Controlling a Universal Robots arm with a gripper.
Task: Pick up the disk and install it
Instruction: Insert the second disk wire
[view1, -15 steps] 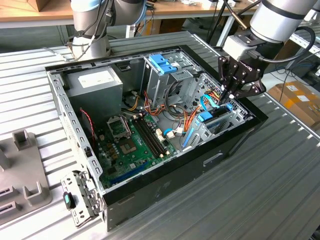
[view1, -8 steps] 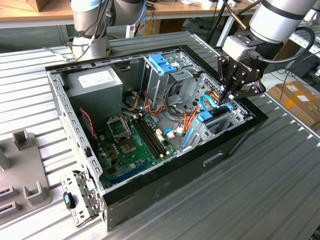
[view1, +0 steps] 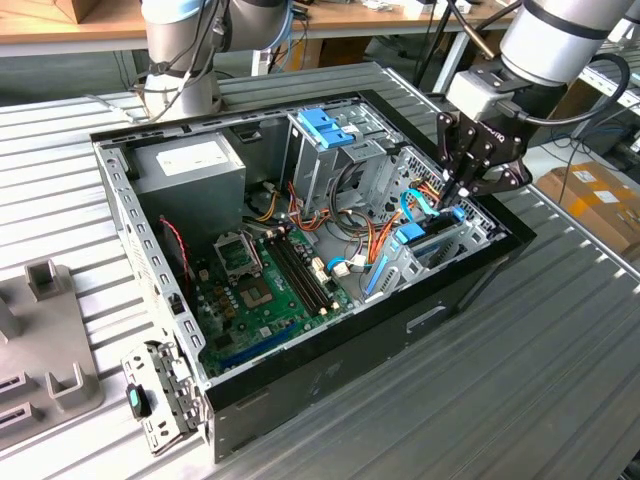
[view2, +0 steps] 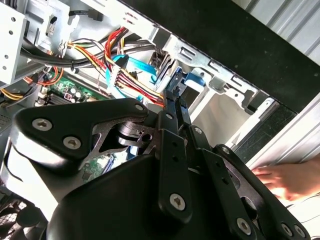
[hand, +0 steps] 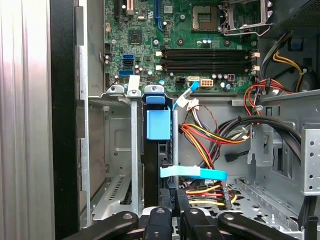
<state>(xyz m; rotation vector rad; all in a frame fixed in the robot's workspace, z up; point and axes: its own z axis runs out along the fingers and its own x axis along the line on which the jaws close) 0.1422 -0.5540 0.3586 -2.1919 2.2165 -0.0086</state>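
1. Here, your gripper (view1: 458, 190) is lowered into the open computer case (view1: 330, 370), at the drive bay (view1: 440, 245) in the corner on the exterior view's right.
2. The disk (hand: 158, 145) stands on edge inside that bay, directly below the fingertips; in the first wrist view you see its dark narrow edge with the light-blue carrier tab (hand: 158, 125) at the end farther from the fingers.
3. Its long axis runs level in the bay toward the motherboard (hand: 200, 50), so the disk lies across the fingers, which point straight down.
4. The fingers sit narrow, nearly shut at the disk's near edge; you do not appear to be pinching it, though the contact itself is partly hidden by the linkage.
5. A flat blue cable (hand: 192, 173) crosses just beside the disk, and the bundle of coloured power wires (hand: 210, 137) lies next to the bay.
6. A person's hand (view2: 290, 180) shows outside the case wall in the second wrist view.
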